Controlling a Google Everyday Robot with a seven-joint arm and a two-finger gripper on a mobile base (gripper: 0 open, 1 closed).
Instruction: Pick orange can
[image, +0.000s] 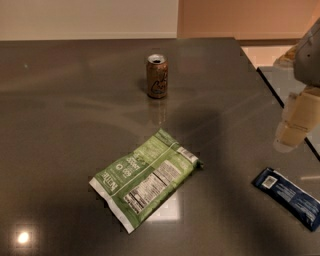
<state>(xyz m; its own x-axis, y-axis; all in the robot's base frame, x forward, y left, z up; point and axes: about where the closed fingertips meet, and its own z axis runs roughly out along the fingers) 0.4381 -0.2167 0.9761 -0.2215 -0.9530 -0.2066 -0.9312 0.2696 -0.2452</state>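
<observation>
The orange can stands upright on the dark table toward the back, near the middle. It is orange-brown with a silver top rim and a dark logo. My gripper hangs at the right edge of the view, well to the right of the can and nearer to me, above the table's right side. It holds nothing that I can see.
A green snack bag lies flat in the middle of the table, in front of the can. A dark blue packet lies at the front right. The table's right edge runs diagonally behind my gripper.
</observation>
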